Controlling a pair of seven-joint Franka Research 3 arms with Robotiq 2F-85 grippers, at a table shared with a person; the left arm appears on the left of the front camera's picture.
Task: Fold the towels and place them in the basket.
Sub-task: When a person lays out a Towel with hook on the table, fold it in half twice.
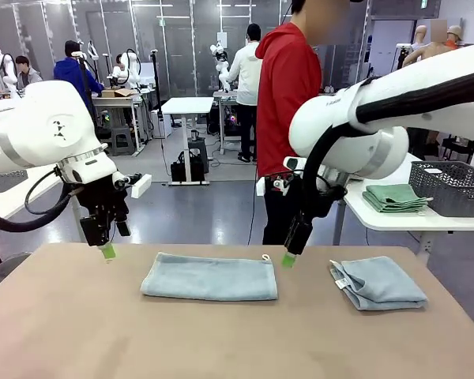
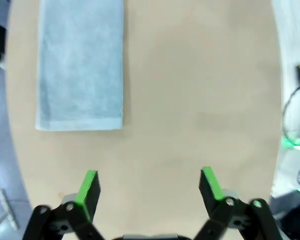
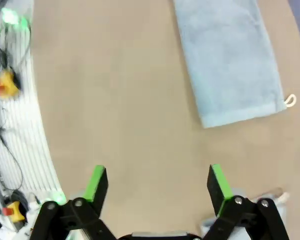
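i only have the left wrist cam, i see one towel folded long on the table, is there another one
Observer: Yes, a second towel, folded smaller, lies at the tan table's right end, apart from the long towel.
Operator: where's the right gripper
Observer: The right gripper hovers open near the long towel's right end, holding nothing.
Operator: and the basket
Observer: The basket sits on a white side table off to the right, beside green cloths.

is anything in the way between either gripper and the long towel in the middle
Nothing visible. The left gripper and right gripper hang open above bare table, one off each end of the towel. A second folded towel lies apart, farther right.
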